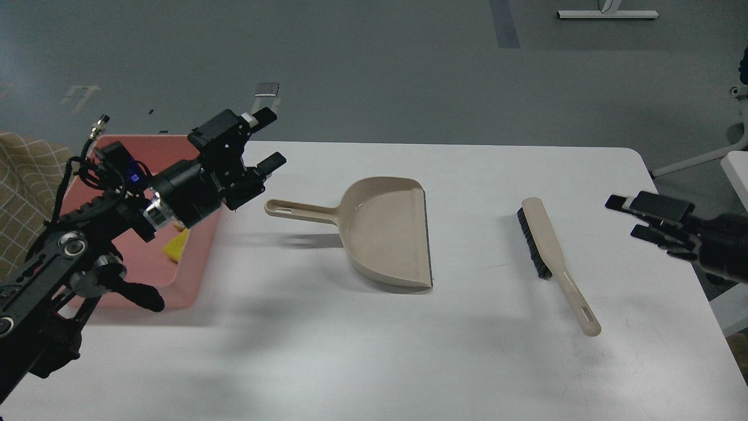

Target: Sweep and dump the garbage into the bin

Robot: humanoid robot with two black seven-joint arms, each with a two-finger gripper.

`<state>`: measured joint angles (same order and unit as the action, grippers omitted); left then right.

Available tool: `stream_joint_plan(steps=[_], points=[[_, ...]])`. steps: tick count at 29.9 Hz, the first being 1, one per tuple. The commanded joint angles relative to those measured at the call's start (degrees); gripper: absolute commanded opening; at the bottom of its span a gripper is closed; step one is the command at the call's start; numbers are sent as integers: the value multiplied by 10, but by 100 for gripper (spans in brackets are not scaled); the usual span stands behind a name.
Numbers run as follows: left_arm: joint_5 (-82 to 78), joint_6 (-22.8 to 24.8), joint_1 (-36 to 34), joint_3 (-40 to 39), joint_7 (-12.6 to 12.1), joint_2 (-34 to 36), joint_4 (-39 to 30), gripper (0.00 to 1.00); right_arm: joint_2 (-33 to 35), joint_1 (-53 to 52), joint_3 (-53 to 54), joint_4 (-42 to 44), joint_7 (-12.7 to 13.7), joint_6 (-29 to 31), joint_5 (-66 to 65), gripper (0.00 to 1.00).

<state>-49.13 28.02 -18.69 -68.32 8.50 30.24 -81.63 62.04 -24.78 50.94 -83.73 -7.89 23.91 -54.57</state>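
The salmon-pink bin [193, 275] stands at the table's left, mostly hidden behind my left arm. A yellow sponge piece [177, 245] shows inside it; the cream scrap is hidden. My left gripper [269, 137] is open and empty, raised above the bin's far right corner. The beige dustpan [385, 231] lies empty mid-table, handle pointing left. The beige brush [549, 251] with black bristles lies on the table to the right. My right gripper [626, 217] is open and empty, raised right of the brush.
The white table [409, 362] has its rounded far right corner near my right gripper. A checkered cloth [26, 169] lies left of the bin. Grey floor lies beyond the table's far edge.
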Motion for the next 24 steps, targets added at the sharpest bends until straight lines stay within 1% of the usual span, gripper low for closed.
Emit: stream_joint_plan(steps=[1,2,4,5,6,8,10,11,12,14,15,16,18,20,21,24], points=[[18,0,-62,-1,-1,-1,39,98,-46,-24,63,58,1,2,-8,100],[18,0,-75,-1,-1,-1,52,98,-60,-40,64,72,1,2,-9,100],[17,0,-126,0,5,-7,113,98,-113,-114,62,150,1,-4,-11,100],[15,-1,-138,2,8,-10,131,98,-128,-131,62,171,1,-9,-11,100],[13,-3,-165,6,10,-19,168,98,-166,-161,63,211,0,-23,-11,100],[11,-3,-193,10,16,-39,207,98,-202,-196,62,258,-2,-38,-11,100],[9,-8,-233,13,44,-71,272,98,-279,-257,62,344,-10,-55,-10,100],[9,-10,-240,15,51,-77,286,98,-299,-269,63,366,-15,-61,-10,100],[9,-20,-254,22,65,-89,313,98,-335,-290,63,406,-33,-70,-9,100],[10,-31,-267,33,80,-103,337,98,-370,-306,63,440,-61,-81,-8,100],[11,-39,-278,44,95,-115,357,98,-401,-315,63,468,-91,-91,-8,100],[12,-43,-282,51,105,-120,369,98,-418,-319,63,480,-105,-92,-8,100],[15,-53,-295,70,139,-145,417,98,-474,-323,63,516,-138,-98,-5,100],[15,-56,-302,78,148,-157,440,98,-496,-323,65,525,-149,-97,-2,100],[18,-60,-306,82,147,-170,464,98,-516,-323,68,527,-160,-96,0,100],[18,-67,-307,86,144,-206,520,98,-561,-305,89,528,-182,-97,17,100]])
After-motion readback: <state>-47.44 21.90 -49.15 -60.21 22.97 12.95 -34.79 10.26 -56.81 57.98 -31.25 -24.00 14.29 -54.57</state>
